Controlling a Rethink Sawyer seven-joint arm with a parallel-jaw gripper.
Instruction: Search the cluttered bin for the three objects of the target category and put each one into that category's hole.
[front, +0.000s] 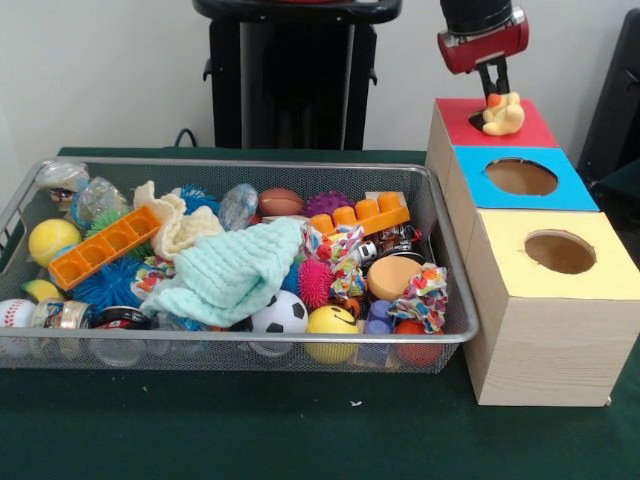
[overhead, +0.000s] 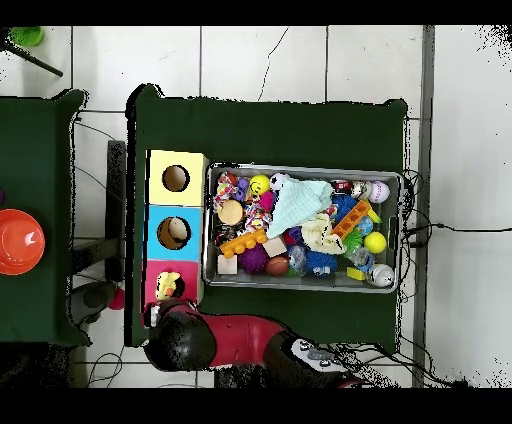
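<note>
Our red and black gripper hangs over the red-topped section of the wooden sorting box, its dark fingers closed down onto a small yellow and orange plush toy. The toy sits right on the red top, where we judge that category's hole lies, partly hidden beneath it; we read this as the drop-in step, with the toy held upright so it can pass through.

We count three coloured sections on the box: red, blue with its round hole, and yellow with its round hole.

Beside the box, the silver wire mesh bin remains crowded. Among the clutter we count two orange toy building blocks, one pale mint knitted cloth, one black and white soccer ball and one yellow smiley ball. Which remaining pieces match the target category, we cannot tell.
</note>
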